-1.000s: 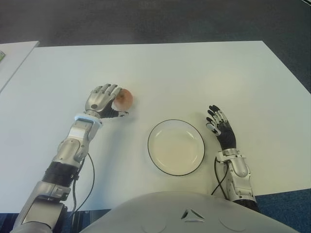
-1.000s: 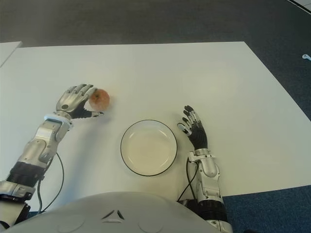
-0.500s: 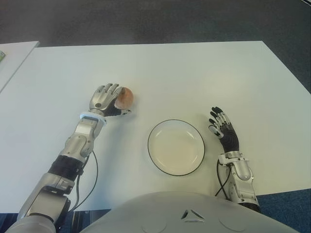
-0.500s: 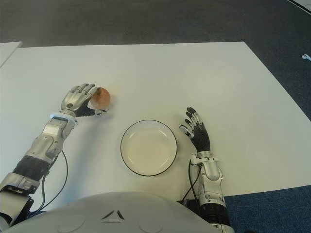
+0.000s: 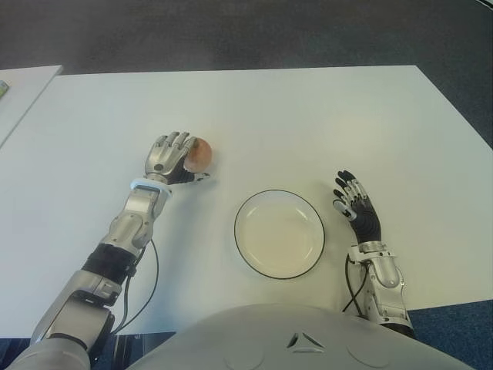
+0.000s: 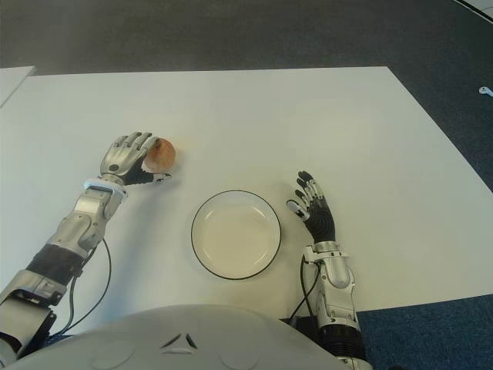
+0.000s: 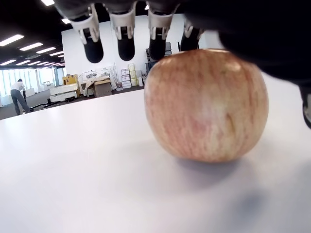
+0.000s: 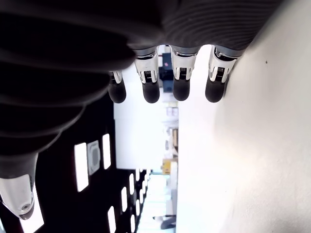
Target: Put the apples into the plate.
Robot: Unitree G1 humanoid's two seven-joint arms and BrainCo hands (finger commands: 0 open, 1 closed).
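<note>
One reddish-yellow apple (image 5: 202,153) stands on the white table (image 5: 308,116), left of and behind the white plate (image 5: 279,235), which has a dark rim and nothing in it. My left hand (image 5: 171,154) is against the apple's left side. In the left wrist view the apple (image 7: 206,104) sits on the table with the fingertips (image 7: 122,41) stretched out above it, not wrapped around it. My right hand (image 5: 354,204) shows just right of the plate, fingers straight and spread, holding nothing.
A second white table (image 5: 23,85) juts in at the far left. Dark carpet (image 5: 246,31) lies beyond the table's far edge. The table's right edge runs diagonally, a short way to the right of my right hand.
My left hand has slid a little right and now covers more of the apple. My right hand has drawn back slightly toward the table's front edge. The apple has shifted slightly right and away from me.
</note>
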